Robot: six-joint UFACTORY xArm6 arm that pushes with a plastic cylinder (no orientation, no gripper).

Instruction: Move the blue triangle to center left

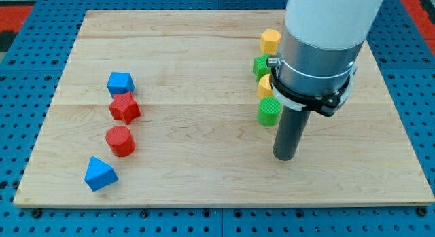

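The blue triangle (100, 174) lies near the board's bottom left corner. My tip (284, 157) rests on the board at the view's right of centre, far to the right of the triangle and touching no block. Just above the triangle sit a red cylinder (120, 140), a red star (124, 108) and a blue block (119, 82), forming a column up the left side.
The wooden board (204, 60) lies on a blue pegboard. Beside the arm, above my tip, stand a green cylinder (269, 111), a yellow block (264, 86), a green block (261, 65) and a yellow hexagon (270, 41), partly hidden by the arm's body.
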